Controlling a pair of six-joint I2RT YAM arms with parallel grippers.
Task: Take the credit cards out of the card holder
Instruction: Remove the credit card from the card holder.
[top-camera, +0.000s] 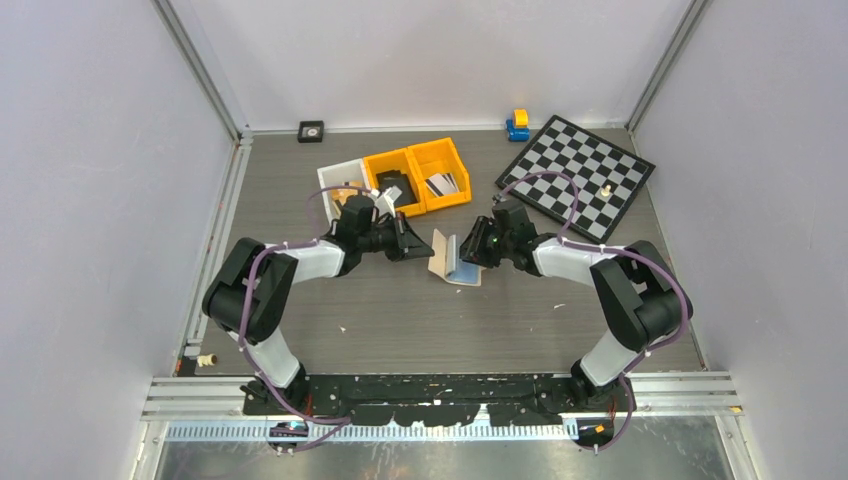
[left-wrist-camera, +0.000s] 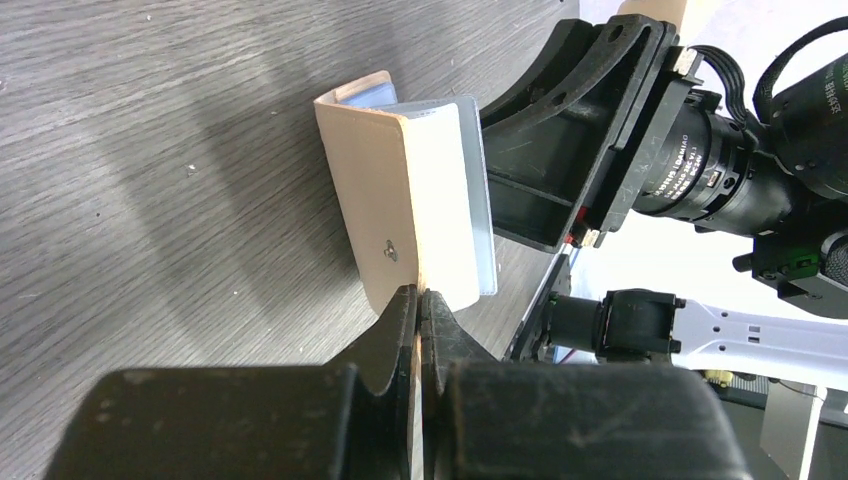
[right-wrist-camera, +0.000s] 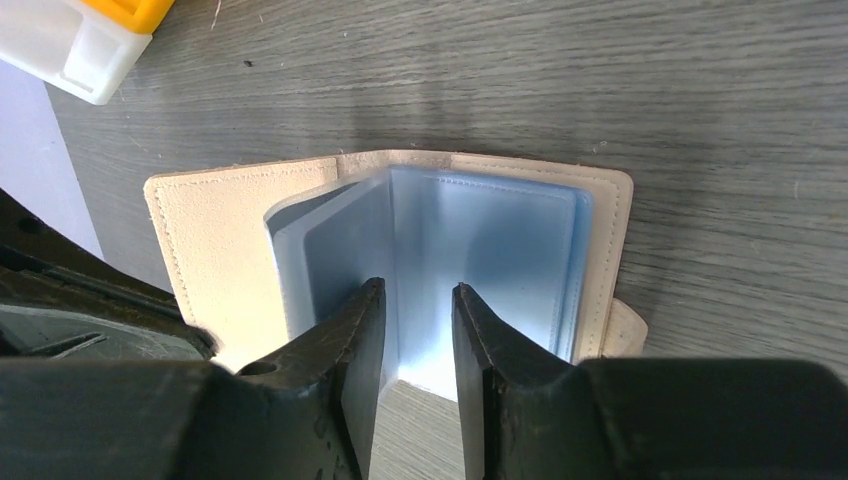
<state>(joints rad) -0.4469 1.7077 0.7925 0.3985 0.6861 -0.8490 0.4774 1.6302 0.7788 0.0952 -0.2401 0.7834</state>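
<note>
**Top and wrist views.** I am holding the holder (top-camera: 452, 262) open with its cover raised at mid-table (top-camera: 400, 320), between the two grippers. The left gripper (left-wrist-camera: 418, 303) is pinching the edge of the beige cover, its fingers pressed together on it. The right gripper (right-wrist-camera: 418, 305) is facing the inside from the right. Its fingers (right-wrist-camera: 360, 340) are spread a little and straddling the fold of the bluish pockets (right-wrist-camera: 490, 250), and I am seeing nothing clamped between them. I cannot tell whether any pocket is carrying a card. From the left wrist, the cover is hiding most of the pockets and the right gripper is filling the space just behind the holder.

Just beyond the holder a white bin (top-camera: 338, 180) is sitting at the left of two orange bins (top-camera: 415, 165). Two cards (top-camera: 442, 184) are lying in the orange bins, one dark and one silvery with a stripe. A chessboard (top-camera: 577, 165) is lying far right, with a blue-and-yellow toy (top-camera: 517, 124) at its far corner. A black square (top-camera: 311, 131) is sitting by the far wall.
</note>
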